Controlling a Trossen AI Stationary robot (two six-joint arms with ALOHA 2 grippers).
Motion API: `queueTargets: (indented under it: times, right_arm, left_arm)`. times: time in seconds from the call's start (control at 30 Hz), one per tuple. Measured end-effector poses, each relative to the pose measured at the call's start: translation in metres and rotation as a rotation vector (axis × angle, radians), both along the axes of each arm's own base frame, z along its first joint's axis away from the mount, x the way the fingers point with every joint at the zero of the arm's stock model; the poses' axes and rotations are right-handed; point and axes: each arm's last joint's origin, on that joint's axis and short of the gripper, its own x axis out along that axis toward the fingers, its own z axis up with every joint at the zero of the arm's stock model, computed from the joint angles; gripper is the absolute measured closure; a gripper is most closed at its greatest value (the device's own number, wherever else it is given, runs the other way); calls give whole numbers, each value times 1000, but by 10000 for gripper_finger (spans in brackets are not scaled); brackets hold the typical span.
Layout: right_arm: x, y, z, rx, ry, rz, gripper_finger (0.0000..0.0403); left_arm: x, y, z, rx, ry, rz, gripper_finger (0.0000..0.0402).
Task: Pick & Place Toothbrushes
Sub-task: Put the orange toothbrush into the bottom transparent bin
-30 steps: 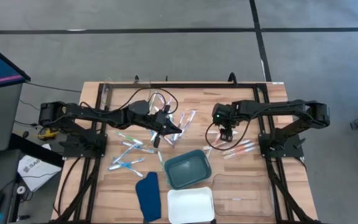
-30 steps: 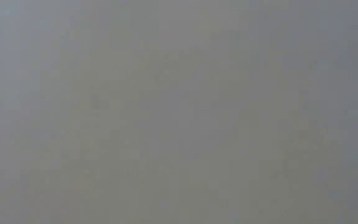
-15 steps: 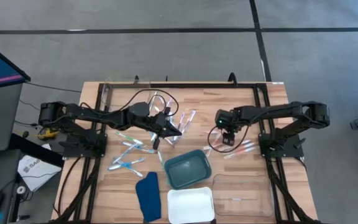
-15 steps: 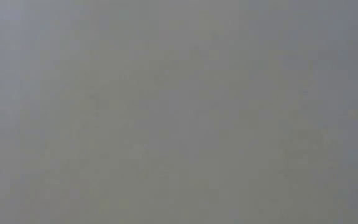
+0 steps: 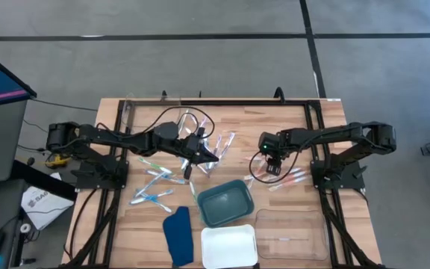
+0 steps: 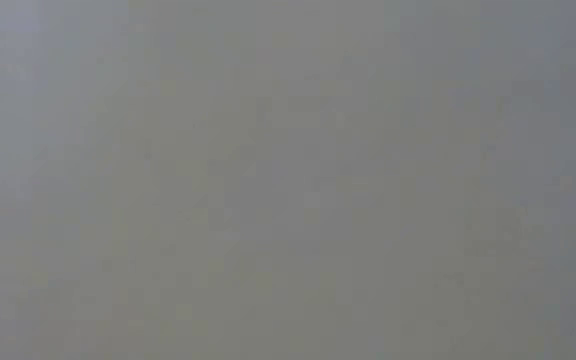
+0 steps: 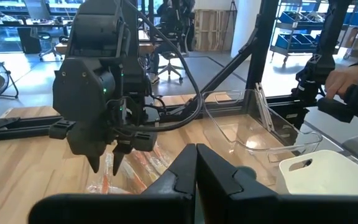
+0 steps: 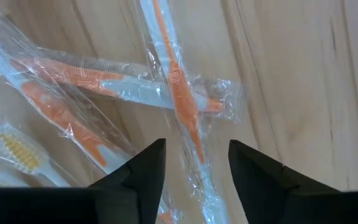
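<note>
Four things matter here, from the biggest down. First, the wooden table (image 5: 290, 119), which carries three trays at about six o'clock: a teal tray (image 5: 225, 202), a white tray (image 5: 228, 246) and a clear tray (image 5: 293, 233).

Second, the left gripper (image 5: 200, 155), just left of centre with its jaws pressed together; the left wrist view shows no toothbrush between them.

Third, the right gripper (image 5: 271, 168), at about two o'clock from the table's centre, low over a small pile. Its jaws are spread, with one orange-handled toothbrush (image 8: 180, 93) running down into the gap between them.

Fourth, the toothbrushes themselves: wrapped orange ones (image 5: 290, 178) under the right gripper, and more scattered around centre and toward eight o'clock (image 5: 152, 196).

To do the pick well, I would judge the fingers should come down either side of the one handle and close across it, not along it. The wrappers overlap and look slippery, so a neighbour could lift along; keep the pinch narrow and rise straight.
</note>
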Motion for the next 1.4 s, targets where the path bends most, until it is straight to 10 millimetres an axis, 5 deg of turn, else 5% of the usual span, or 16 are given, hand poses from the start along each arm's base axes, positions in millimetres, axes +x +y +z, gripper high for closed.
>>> queueTargets:
  times: [0.97,1.4]
  right_arm:
    - [1,0,-11,45,29,-126,240]
    - [10,6,-23,55,104,-113,300]
  left_arm:
    - [0,0,2,3,-20,0,399]
    - [0,0,3,24,-38,-2,399]
